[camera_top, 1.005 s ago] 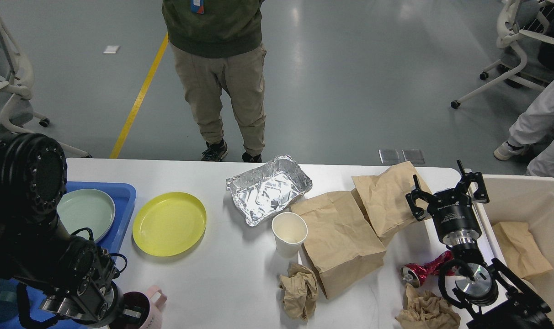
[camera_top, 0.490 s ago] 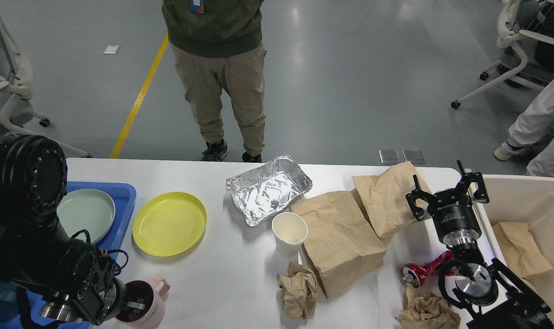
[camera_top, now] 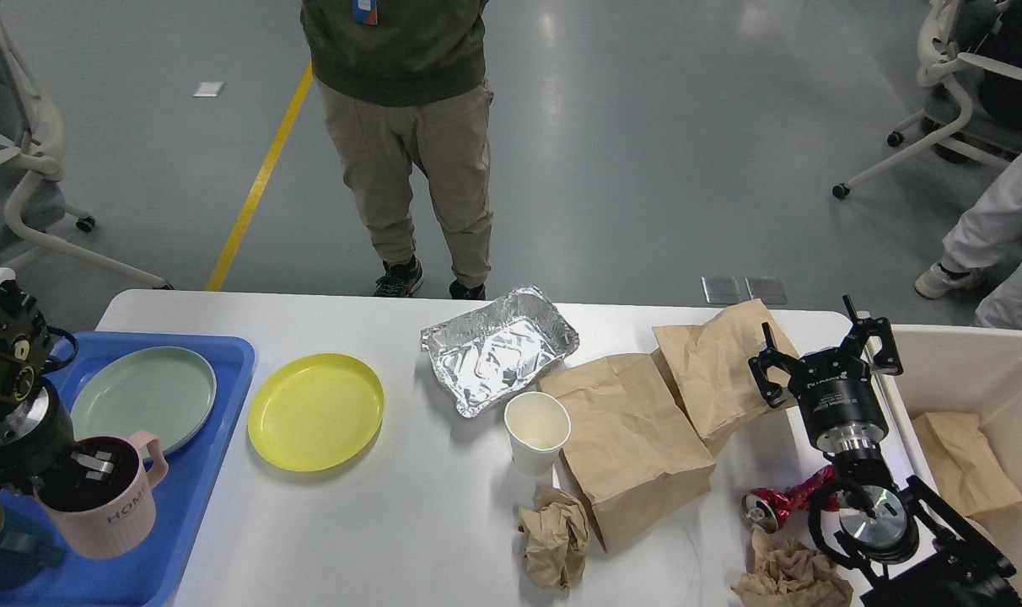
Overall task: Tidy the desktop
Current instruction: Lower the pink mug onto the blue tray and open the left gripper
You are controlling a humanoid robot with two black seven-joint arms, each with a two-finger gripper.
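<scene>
The desktop is the white surface across lower frame, w/ light paper trash. Left end effector, lower left, grips pink mug by rim; ceramic probably, fragile. Right end effector is spread open, empty.

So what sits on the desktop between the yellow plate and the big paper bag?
In the head view, the foil tray and the white paper cup lie between the yellow plate and the big paper bag; the rest of that gap is bare desktop except for some crumpled brown paper.

Black arms, silver wrist rings, white lettering.
</scene>
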